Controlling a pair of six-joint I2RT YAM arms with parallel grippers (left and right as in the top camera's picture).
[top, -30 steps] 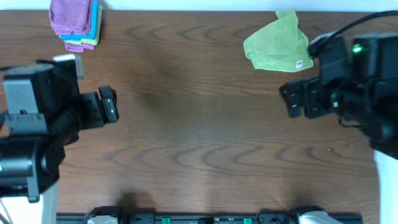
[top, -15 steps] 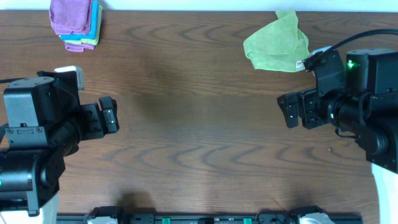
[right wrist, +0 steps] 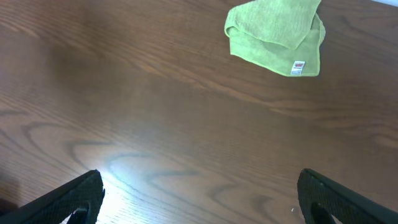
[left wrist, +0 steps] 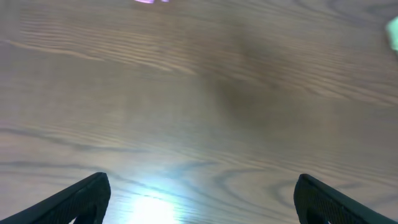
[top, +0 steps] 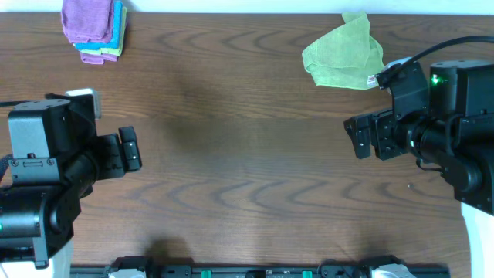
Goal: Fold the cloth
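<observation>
The purple cloth point(top: 85, 17) lay on top of a small pile point(top: 117, 35) in the far left corner of the worktop point(top: 247, 162), much nearer the left gripper point(top: 130, 148) than the right gripper point(top: 358, 137), and both stood wide apart, empty.

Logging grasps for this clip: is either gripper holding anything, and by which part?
Nothing is held. The left gripper and the right gripper both stand open above the table; the purple cloth and the green cloth lie apart from them.
</observation>
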